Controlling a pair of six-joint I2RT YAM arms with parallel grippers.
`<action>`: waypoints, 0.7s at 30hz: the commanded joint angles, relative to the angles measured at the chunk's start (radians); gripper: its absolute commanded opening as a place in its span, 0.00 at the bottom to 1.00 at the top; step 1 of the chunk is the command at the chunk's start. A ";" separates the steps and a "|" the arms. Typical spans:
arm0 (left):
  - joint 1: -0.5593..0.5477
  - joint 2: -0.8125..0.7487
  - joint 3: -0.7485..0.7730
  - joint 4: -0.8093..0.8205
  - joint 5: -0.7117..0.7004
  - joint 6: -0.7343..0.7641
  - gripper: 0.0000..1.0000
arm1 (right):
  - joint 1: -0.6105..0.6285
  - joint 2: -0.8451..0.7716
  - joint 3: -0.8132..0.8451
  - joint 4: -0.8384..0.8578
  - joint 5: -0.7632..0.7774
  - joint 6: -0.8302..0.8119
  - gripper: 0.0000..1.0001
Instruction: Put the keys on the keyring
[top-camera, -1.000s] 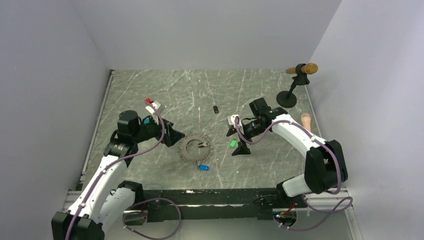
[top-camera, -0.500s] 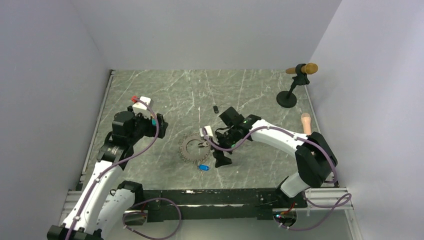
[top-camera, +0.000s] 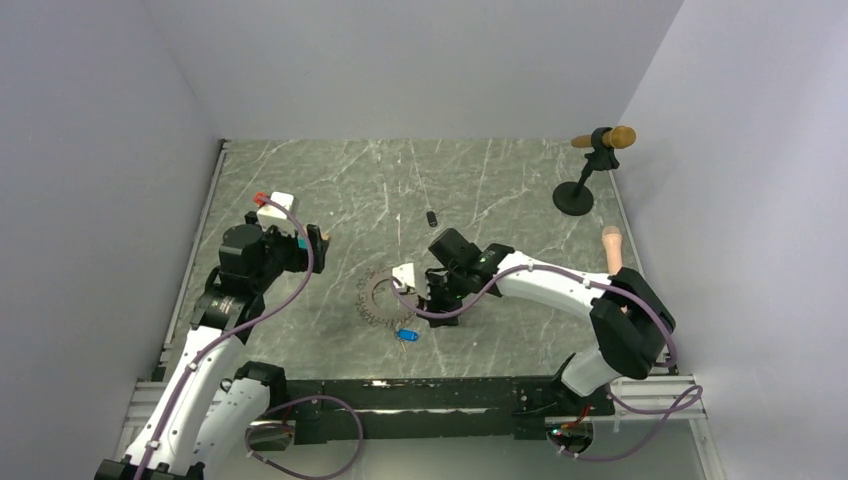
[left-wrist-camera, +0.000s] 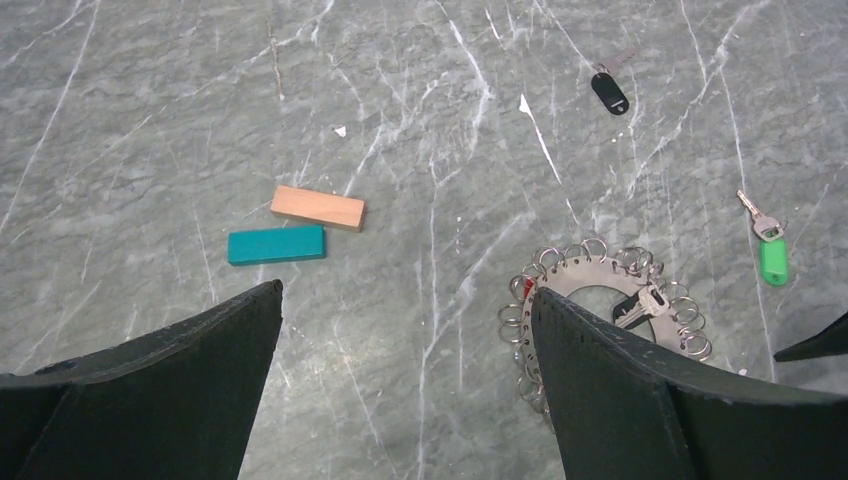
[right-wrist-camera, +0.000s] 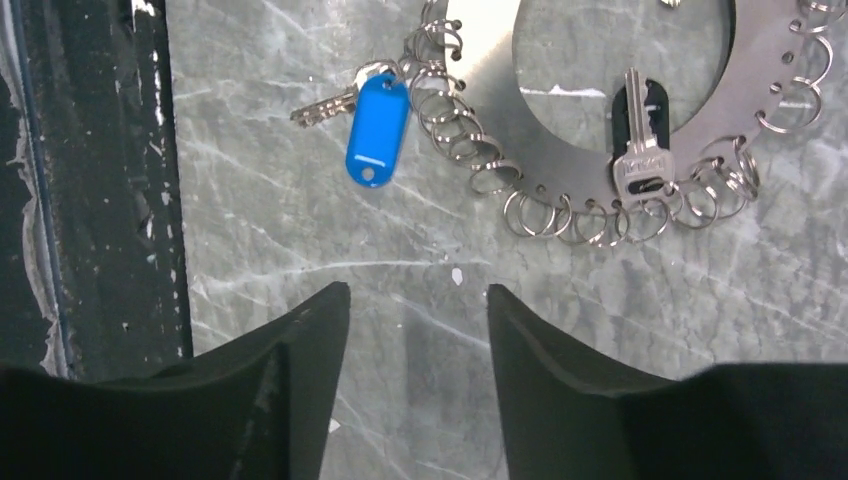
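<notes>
The keyring (top-camera: 380, 298) is a flat metal ring fringed with small loops, lying mid-table. A blue-tagged key (right-wrist-camera: 377, 128) lies against its near edge (right-wrist-camera: 560, 175), also seen as the blue key (top-camera: 406, 335) from above. The green-tagged key (left-wrist-camera: 772, 258) lies on the marble right of the keyring (left-wrist-camera: 600, 290); my right arm covers it in the top view. My right gripper (right-wrist-camera: 417, 290) hovers low beside the keyring, jaws partly narrowed, nothing between them. My left gripper (left-wrist-camera: 405, 290) stands wide open above bare marble, left of the ring.
A teal block (left-wrist-camera: 276, 244) and a tan block (left-wrist-camera: 317, 207) lie left of the ring. A black fob (left-wrist-camera: 609, 92) sits farther back. A black stand with a tan-tipped rod (top-camera: 585, 170) is at the back right. A dark rail (right-wrist-camera: 90, 180) edges the near side.
My right arm swung left from the green key toward the keyring and its jaws narrowed. My left arm drew back to the left, away from the ring.
</notes>
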 joint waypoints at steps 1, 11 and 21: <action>0.008 -0.016 0.003 0.028 0.002 0.016 0.99 | 0.073 0.008 0.010 0.081 0.089 0.045 0.54; 0.014 -0.038 0.002 0.031 0.005 0.016 0.99 | 0.113 0.059 0.025 0.154 0.198 0.114 0.51; 0.019 -0.051 0.000 0.034 0.016 0.017 0.99 | -0.193 0.008 0.070 0.019 -0.007 0.072 0.51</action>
